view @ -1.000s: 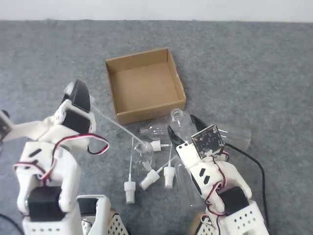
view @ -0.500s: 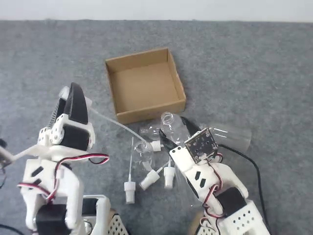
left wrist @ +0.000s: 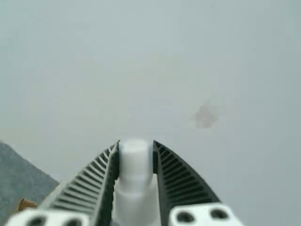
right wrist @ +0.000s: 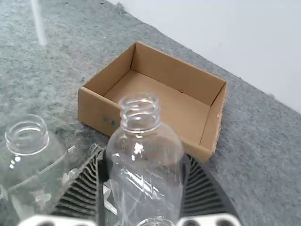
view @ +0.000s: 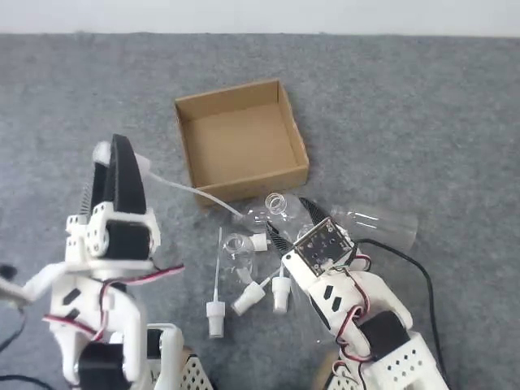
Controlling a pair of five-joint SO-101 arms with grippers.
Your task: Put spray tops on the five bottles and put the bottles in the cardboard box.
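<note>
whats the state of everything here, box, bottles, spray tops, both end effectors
cardboard box: open-topped, empty
left end effector: shut on a spray top
right end effector: shut on a bottle
bottle: no top, neck open
neighbouring bottle: no top
far bottle: lying down, no top
loose spray tops: lying on the mat, unattached

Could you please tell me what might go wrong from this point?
The spray top in the left gripper trails a long, bent dip tube; its tip could miss the narrow neck of the clear bottle. The right gripper clamps that bottle round its smooth body, so pressing a top on might tilt it or make it slip.
</note>
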